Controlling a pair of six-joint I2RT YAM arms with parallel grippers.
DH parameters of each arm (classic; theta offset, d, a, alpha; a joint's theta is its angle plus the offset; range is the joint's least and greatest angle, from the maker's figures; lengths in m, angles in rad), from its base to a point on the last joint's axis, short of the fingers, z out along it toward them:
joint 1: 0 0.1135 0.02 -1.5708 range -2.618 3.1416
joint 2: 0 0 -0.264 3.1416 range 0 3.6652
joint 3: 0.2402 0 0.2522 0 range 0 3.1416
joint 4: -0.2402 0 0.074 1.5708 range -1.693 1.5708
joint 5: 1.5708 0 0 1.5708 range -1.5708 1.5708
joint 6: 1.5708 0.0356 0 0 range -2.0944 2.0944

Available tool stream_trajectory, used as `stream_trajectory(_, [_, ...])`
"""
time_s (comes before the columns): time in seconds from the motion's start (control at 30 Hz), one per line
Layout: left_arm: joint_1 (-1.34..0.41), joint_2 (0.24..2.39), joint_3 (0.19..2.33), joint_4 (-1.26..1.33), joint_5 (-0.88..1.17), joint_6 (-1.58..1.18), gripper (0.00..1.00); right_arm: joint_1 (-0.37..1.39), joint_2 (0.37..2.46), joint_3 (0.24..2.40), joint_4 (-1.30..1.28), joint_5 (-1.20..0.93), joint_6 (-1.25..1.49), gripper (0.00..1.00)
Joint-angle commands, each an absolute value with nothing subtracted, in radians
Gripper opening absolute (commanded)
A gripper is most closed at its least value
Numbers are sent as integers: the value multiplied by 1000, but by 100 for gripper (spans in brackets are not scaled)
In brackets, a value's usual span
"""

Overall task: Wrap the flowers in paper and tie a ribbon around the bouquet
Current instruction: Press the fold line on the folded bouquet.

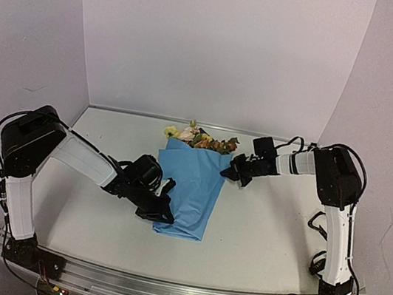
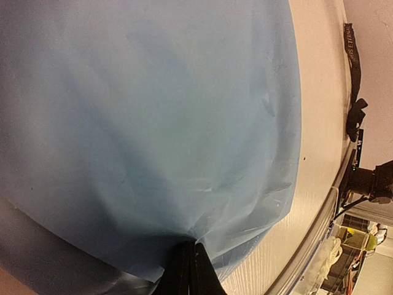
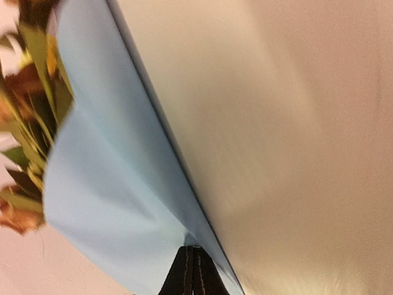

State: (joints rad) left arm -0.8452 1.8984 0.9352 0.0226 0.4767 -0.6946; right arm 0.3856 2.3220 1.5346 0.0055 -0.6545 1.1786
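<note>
My left tool (image 1: 163, 214) pinches paper (image 1: 193, 192) mid-desk, 7 o'clock edge; right tool (image 1: 232, 173) clamps 2 o'clock edge. Flowers (image 1: 201, 139) poke out at 12. Ribbon (image 2: 352, 67) lettering: "ETERNA" legible. Open desk (image 1: 264, 240) at 4.

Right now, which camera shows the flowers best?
The top external view: the flowers show uncropped, poking out of the far end of the paper. The right wrist catches only blurred, cropped flowers at its left edge; the left wrist shows just paper.
</note>
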Motion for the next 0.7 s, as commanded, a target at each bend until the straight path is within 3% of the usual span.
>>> stream_trajectory(0.0, [-851, 1931, 931, -104, 451, -673, 3, 345, 2415, 1645, -103, -546, 1172, 0])
stream_trajectory(0.33, [-851, 1922, 963, -118, 444, -669, 5, 304, 2446, 1898, -322, -568, 1121, 0])
stream_trajectory(0.53, [-851, 1876, 985, -107, 419, -677, 9, 315, 2216, 1766, -353, -647, 1065, 0])
stream_trajectory(0.67, [-851, 1843, 1005, -103, 411, -681, 10, 374, 2021, 1531, -307, -679, 1039, 0])
